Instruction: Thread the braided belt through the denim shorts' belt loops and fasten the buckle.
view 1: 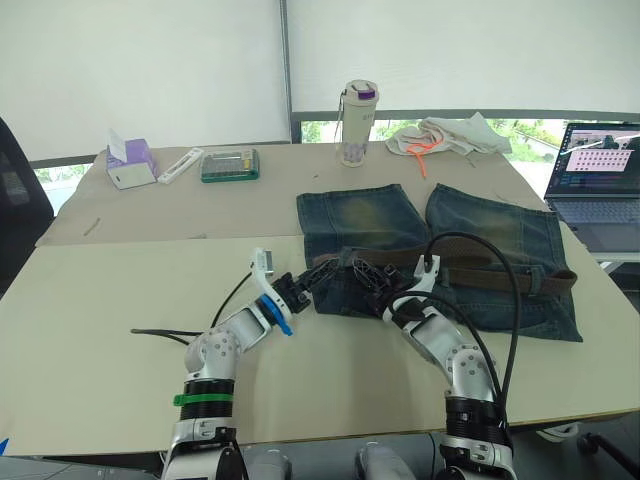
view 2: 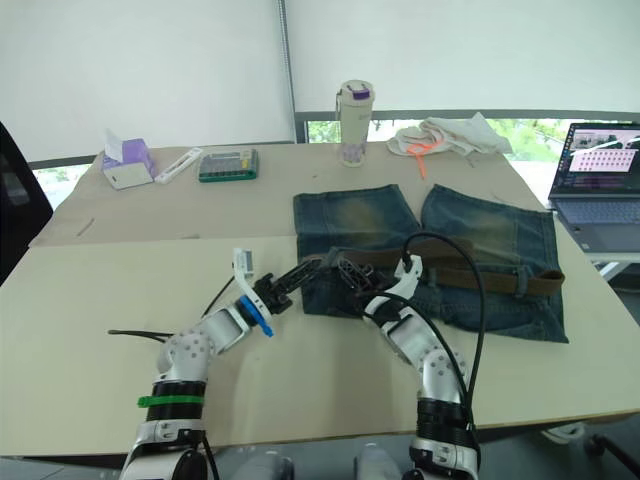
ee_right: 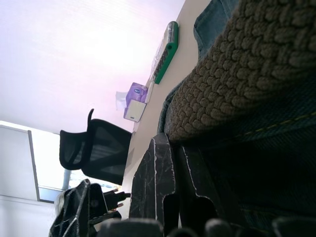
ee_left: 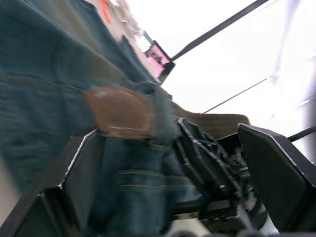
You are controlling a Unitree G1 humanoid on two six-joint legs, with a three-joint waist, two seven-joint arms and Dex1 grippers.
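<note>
The denim shorts lie flat on the table, waistband toward me. The braided belt runs along that waistband. Its smooth brown tip pokes out of a belt loop at the bunched left end. My left gripper is open at that end, with denim between its fingers. My right gripper is shut on the braided belt just to the right. The buckle is hidden.
A bottle, a white cloth with orange cord, a green case and a tissue box stand along the far side. An open laptop is at the right. A black cable lies near my left arm.
</note>
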